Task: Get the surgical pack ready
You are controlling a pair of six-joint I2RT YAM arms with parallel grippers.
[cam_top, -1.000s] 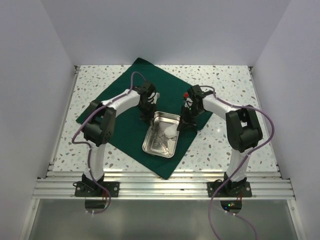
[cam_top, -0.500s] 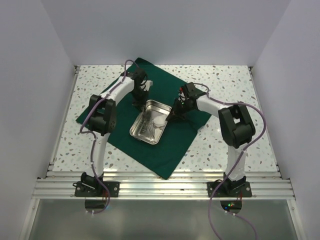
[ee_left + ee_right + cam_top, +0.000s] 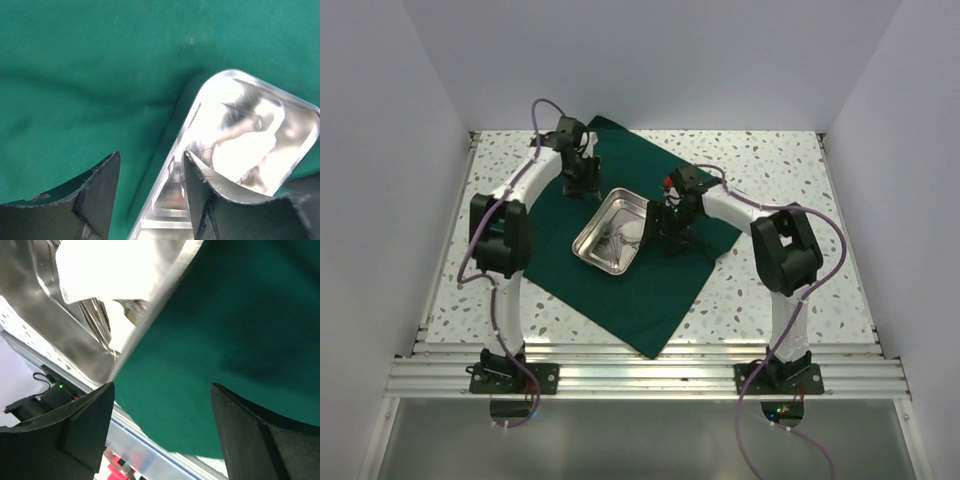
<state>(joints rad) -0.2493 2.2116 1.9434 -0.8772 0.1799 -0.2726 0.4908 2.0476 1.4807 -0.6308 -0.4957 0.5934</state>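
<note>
The dark green cloth (image 3: 650, 290) of the surgical pack lies spread as a diamond on the table. On it, left of centre, sits the small steel tray (image 3: 586, 243), holding silvery instruments (image 3: 613, 238) and white gauze (image 3: 110, 265). My left gripper (image 3: 582, 188) is at the tray's far corner. In the left wrist view its jaws (image 3: 151, 155) stand apart astride the tray's rim (image 3: 170, 175), not pinching it. My right gripper (image 3: 670, 238) hangs just right of the tray. Its jaws (image 3: 163, 386) are wide open over bare cloth (image 3: 225, 315).
Speckled tabletop (image 3: 770, 160) surrounds the cloth. White walls close in the left, right and back. An aluminium rail (image 3: 640, 370) with the arm bases runs along the near edge. Purple cables loop off both arms.
The tray has slid up and to the left across the cloth, both arms moving with it. Both grippers, shut before, now stand open and off the tray.
</note>
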